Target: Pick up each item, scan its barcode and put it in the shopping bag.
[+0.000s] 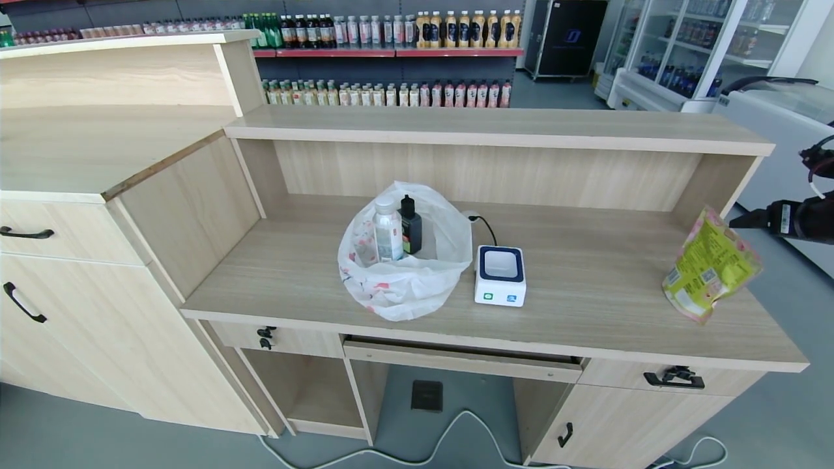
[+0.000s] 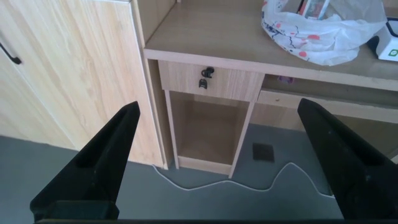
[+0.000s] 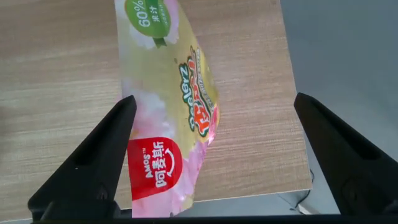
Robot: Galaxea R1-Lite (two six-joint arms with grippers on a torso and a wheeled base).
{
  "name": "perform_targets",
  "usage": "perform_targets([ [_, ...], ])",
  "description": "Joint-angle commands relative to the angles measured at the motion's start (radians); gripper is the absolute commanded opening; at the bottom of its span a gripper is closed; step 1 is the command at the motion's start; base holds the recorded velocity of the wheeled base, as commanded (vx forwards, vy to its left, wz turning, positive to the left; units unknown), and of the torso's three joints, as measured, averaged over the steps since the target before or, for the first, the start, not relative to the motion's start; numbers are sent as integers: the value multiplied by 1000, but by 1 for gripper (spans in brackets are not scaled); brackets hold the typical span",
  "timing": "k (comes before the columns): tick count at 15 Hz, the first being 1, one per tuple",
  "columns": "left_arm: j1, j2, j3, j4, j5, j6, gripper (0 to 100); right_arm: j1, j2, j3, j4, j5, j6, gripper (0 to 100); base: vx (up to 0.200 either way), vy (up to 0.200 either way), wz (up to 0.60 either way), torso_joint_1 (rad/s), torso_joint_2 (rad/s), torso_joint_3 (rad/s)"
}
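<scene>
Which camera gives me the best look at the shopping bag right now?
Head view: the whole shopping bag sits open on the counter with two bottles inside. The left wrist view catches just its side, cropped at the frame edge.

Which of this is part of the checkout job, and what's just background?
Job: snack pouch, scanner, shopping bag, and the clear bottle and dark bottle standing in it.
Background: shelved drinks, glass-door cooler, keys in the drawer lock.

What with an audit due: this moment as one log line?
left pincer open | right pincer open at pouch | two bottles in bag
</scene>
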Motion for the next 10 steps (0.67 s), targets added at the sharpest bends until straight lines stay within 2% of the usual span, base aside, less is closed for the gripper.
perform_targets([
  [1, 0, 0, 0, 0, 0, 0, 100, 28, 55, -28, -22, 0, 9, 100, 0, 0, 0, 0, 0, 0],
  [4, 0, 0, 0, 0, 0, 0, 100, 59, 101, -38, -65, -1, 13, 100, 0, 0, 0, 0, 0, 0],
  [10, 0, 0, 0, 0, 0, 0, 100, 71, 159, -18, -67, -3, 13, 100, 0, 0, 0, 0, 0, 0],
])
